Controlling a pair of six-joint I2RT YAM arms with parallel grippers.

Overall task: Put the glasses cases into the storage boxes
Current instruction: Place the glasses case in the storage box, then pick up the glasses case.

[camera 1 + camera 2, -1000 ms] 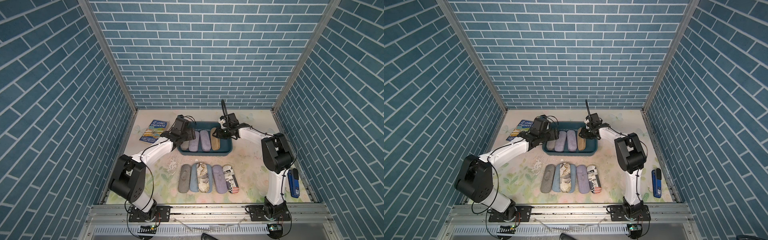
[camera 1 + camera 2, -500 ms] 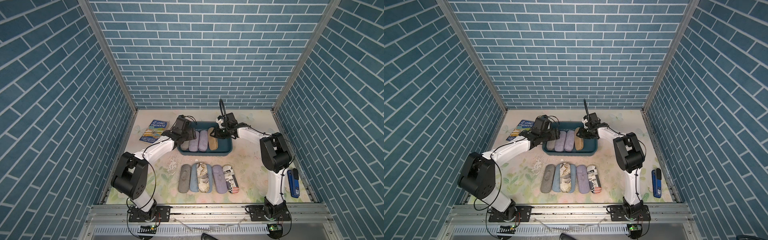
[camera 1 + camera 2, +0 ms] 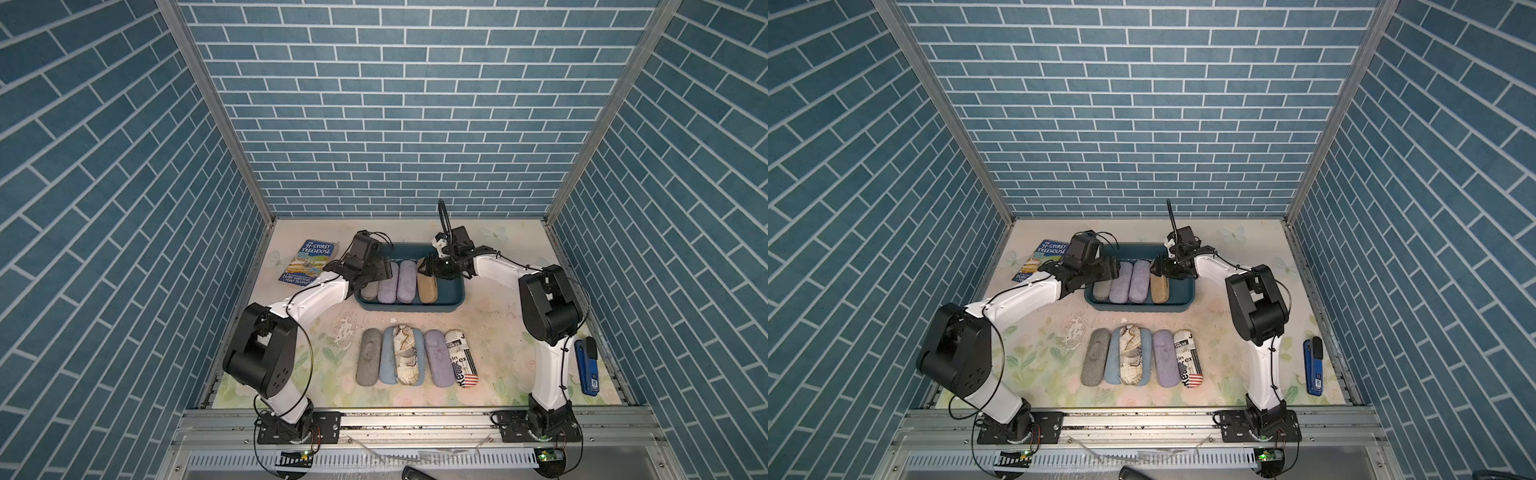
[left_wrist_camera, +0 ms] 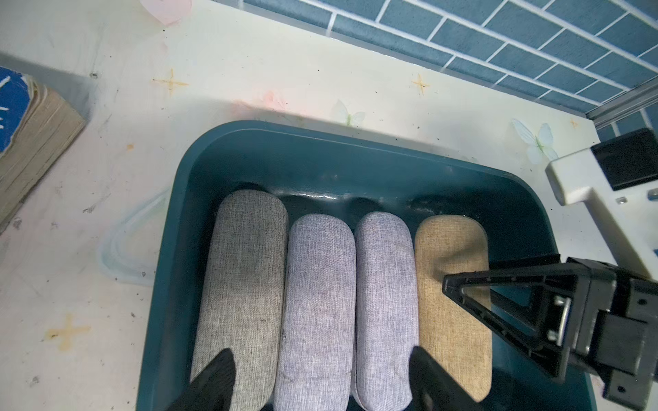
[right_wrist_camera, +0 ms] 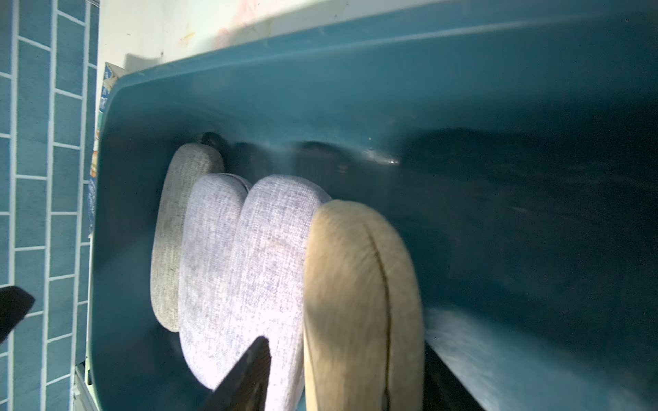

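The dark teal storage box (image 3: 409,309) (image 3: 1138,308) stands at the back middle of the table. Four glasses cases lie abreast in it: a grey one (image 4: 245,270), two lilac ones (image 4: 320,302) and a tan one (image 3: 428,286) (image 5: 356,284). My right gripper (image 3: 426,268) (image 5: 347,377) is open, its fingers astride the tan case's far end with a gap on the lilac side. My left gripper (image 3: 384,270) (image 4: 320,373) hangs open over the lilac cases, holding nothing. Several more cases lie in a row (image 3: 438,363) nearer the front, among them a map-print one (image 3: 405,353) and a newspaper-and-flag one (image 3: 461,363).
A paperback book (image 3: 309,262) lies left of the box, close to the left arm. A blue-and-black stapler-like object (image 3: 587,365) sits by the right wall. Brick-patterned walls close in the table on three sides.
My right gripper's jaws have parted from the tan case, which now rests in the box beside the lilac cases. The left arm has barely moved.
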